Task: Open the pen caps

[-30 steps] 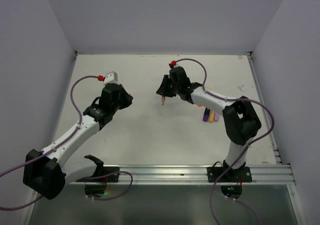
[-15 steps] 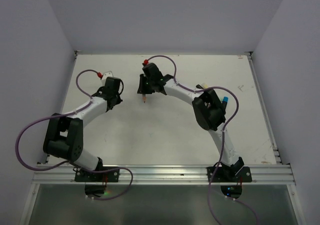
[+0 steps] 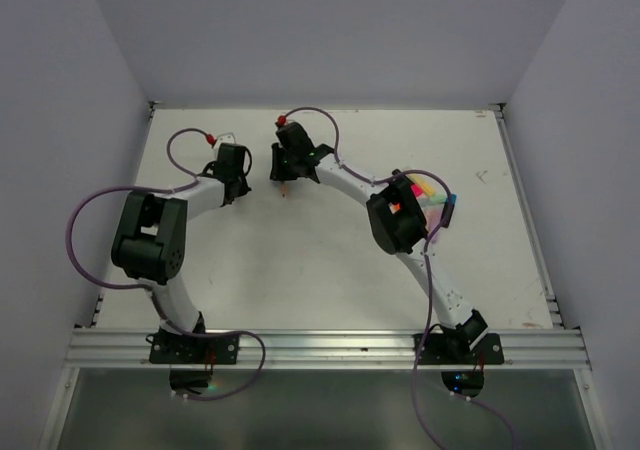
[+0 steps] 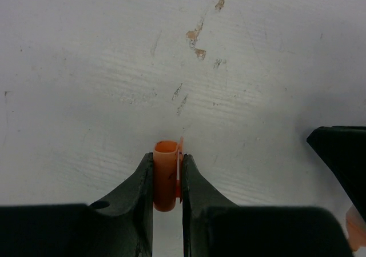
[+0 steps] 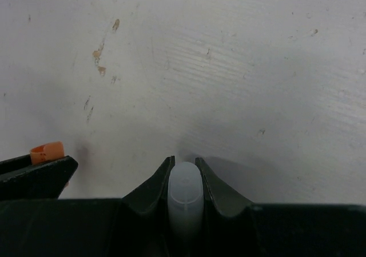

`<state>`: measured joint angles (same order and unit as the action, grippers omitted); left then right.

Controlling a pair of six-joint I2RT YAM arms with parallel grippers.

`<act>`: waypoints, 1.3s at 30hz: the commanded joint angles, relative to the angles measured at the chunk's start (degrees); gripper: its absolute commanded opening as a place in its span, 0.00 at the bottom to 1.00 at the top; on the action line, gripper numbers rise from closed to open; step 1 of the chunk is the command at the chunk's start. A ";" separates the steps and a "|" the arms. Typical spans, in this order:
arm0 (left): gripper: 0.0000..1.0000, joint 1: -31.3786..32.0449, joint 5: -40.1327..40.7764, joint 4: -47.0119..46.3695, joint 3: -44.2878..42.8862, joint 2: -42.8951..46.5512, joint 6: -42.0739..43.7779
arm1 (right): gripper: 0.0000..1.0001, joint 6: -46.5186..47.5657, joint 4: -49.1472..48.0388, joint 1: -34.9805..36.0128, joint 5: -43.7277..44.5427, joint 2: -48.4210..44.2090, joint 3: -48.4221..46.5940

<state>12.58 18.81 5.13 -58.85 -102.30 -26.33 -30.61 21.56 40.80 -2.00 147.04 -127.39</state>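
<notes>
We record the orange cap (image 4: 165, 180) off, pinched by the left gripper (image 4: 167, 161). The right gripper (image 5: 184, 167) clamps the pen (image 5: 185, 203). We judge the other pens (image 3: 432, 192), toward the desk's right edge, outstanding.

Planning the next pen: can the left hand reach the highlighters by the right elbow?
Probably not: the left hand holds an orange cap, and the right arm lies between it and the highlighters.

Reads to me as a robotics lab test cell. Bare white table (image 3: 300, 270), scuffed and stained. Plain pale walls (image 3: 330, 30) box it in. Aluminium rail (image 3: 330, 346) along my near edge. Purple cables (image 3: 71, 235) loop loose off two bolted arms (image 3: 150, 240).
</notes>
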 commanded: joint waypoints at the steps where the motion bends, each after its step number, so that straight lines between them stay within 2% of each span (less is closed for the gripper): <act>1: 0.00 -0.62 -1.40 -4.07 -2.15 -1.05 1.54 | 0.18 1.25 2.25 -0.54 2.69 2.71 -7.07; 7: 0.13 -0.71 -1.14 -4.16 -1.18 -1.67 1.89 | 0.43 1.87 1.91 -0.63 3.76 3.51 -6.90; 10: 0.18 -0.71 -1.49 -4.16 -1.18 -2.20 1.98 | 0.46 1.61 1.64 -0.81 3.23 4.04 -7.52; 17: 0.39 -1.33 -2.28 -6.53 -1.44 -2.38 2.86 | 0.54 2.74 0.24 -0.89 2.18 2.73 -7.08; 27: 0.50 -1.86 -2.63 -5.21 -3.20 0.51 2.69 | 0.68 5.82 1.98 -2.39 3.05 -5.26 -7.26; 28: 0.56 -1.94 -2.90 -5.21 -2.85 1.57 2.16 | 0.68 6.78 3.30 -2.65 5.58 -9.02 -5.95; 31: 0.60 -1.77 -5.53 -3.11 -1.71 6.66 0.93 | 0.69 7.40 3.23 -4.49 10.94 -19.37 4.93; 35: 0.63 -0.63 -6.76 -3.81 0.57 15.17 0.14 | 0.69 7.23 2.87 -7.92 14.56 -32.30 24.67; 39: 0.64 1.74 -11.24 -3.45 3.38 20.82 -4.07 | 0.68 7.67 5.94 -12.22 18.08 -40.59 37.63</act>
<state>12.45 11.64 2.26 -57.80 -85.65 -26.92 -24.25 24.77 31.22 10.66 111.13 -97.03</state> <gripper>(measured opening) 0.636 0.680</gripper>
